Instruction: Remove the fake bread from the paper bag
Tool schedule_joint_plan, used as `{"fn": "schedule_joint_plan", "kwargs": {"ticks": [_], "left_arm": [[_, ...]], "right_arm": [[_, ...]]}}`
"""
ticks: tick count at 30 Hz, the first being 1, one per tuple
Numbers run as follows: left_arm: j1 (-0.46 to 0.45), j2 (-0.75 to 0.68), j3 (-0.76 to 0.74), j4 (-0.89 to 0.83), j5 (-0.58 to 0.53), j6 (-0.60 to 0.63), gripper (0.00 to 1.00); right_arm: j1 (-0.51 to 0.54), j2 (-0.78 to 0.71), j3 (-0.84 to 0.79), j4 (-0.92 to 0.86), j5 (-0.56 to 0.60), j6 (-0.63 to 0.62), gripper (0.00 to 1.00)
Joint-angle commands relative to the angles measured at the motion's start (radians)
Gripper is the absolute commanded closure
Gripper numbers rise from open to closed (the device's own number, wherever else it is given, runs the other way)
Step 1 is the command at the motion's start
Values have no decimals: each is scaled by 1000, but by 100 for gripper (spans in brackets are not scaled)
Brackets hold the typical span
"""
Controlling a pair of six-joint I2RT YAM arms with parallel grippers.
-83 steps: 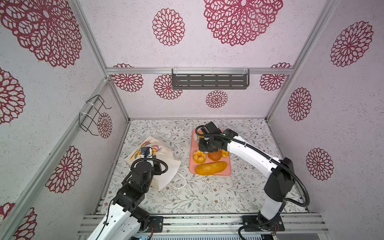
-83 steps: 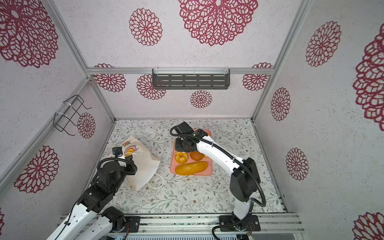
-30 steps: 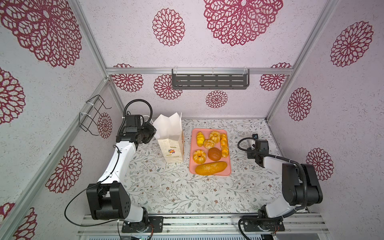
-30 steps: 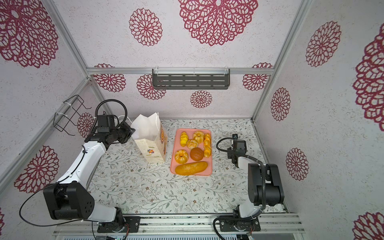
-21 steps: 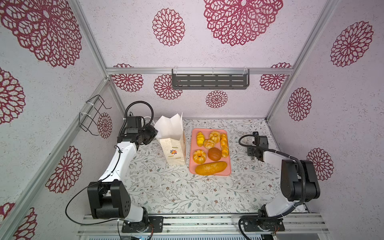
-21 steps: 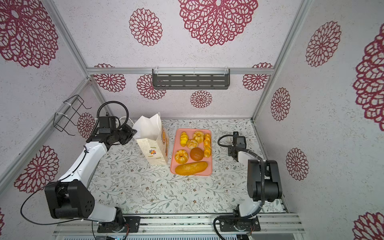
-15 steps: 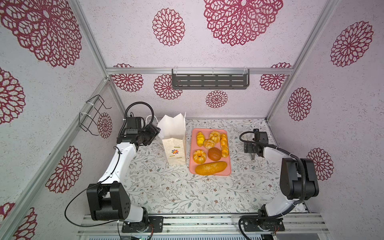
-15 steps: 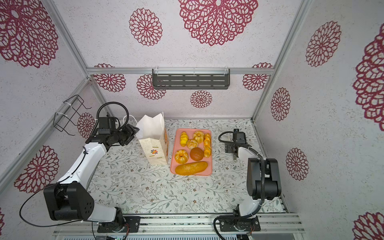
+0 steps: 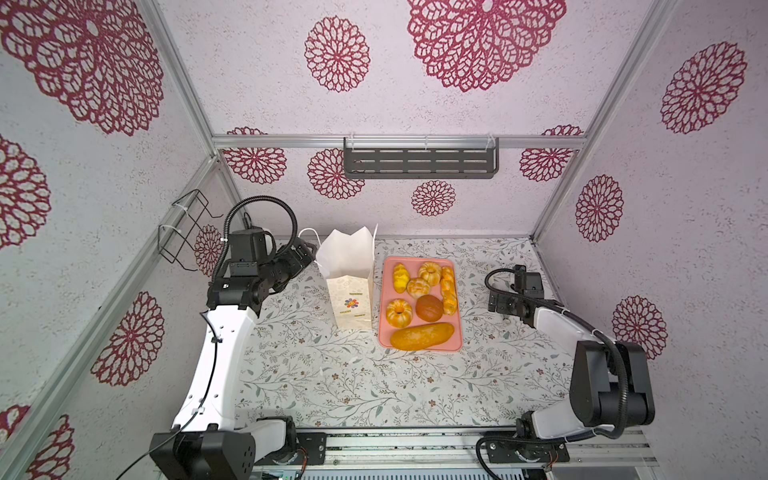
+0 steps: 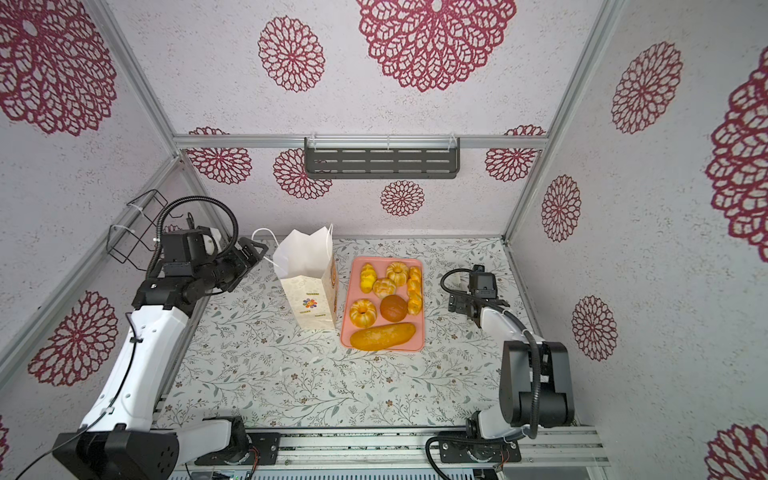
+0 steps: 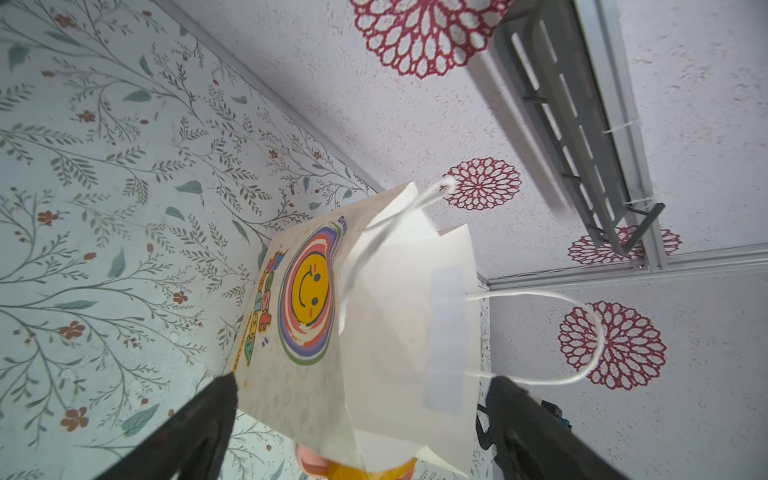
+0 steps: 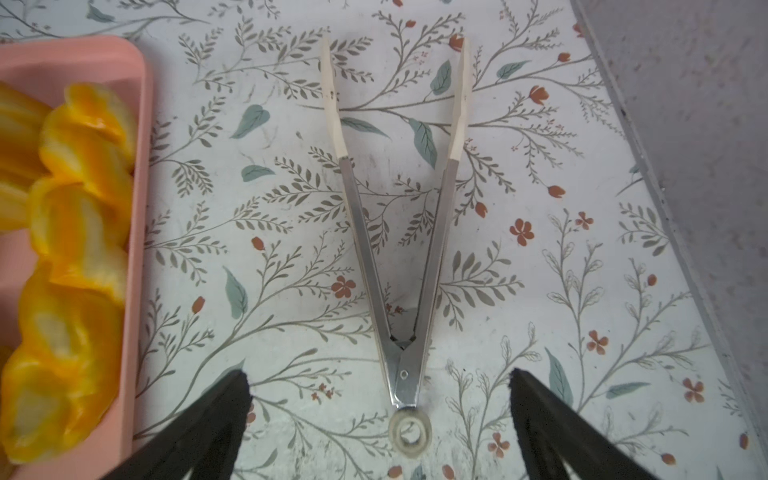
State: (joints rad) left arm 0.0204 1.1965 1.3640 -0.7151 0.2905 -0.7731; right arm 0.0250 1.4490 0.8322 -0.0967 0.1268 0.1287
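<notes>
On the pink tray in the middle of the table lie seven pieces of fake bread, all outside the paper bag. The bag stands upright just left of the tray, and no bread shows in its open mouth, so the task looks finished. The left gripper hangs just left of the bag by a cord handle, jaws spread and empty. The right gripper, jaws also spread, hovers over tongs lying right of the tray. Nothing blocks either arm.
</notes>
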Motion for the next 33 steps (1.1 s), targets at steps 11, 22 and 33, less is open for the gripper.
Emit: {"fn": "schedule_joint_plan", "kwargs": {"ticks": [11,22,33], "left_arm": [[3,-753,-678,465,-812,306,3],[108,-459,-1039,876,-631,272,3],[116,49,-1061,1445,-506,505,3]], "right_arm": [[159,-291,-439,574,43,-208,1],[154,-130,-566,1015,68,-205,1],[12,116,-683,1545,49,-130,1]]}}
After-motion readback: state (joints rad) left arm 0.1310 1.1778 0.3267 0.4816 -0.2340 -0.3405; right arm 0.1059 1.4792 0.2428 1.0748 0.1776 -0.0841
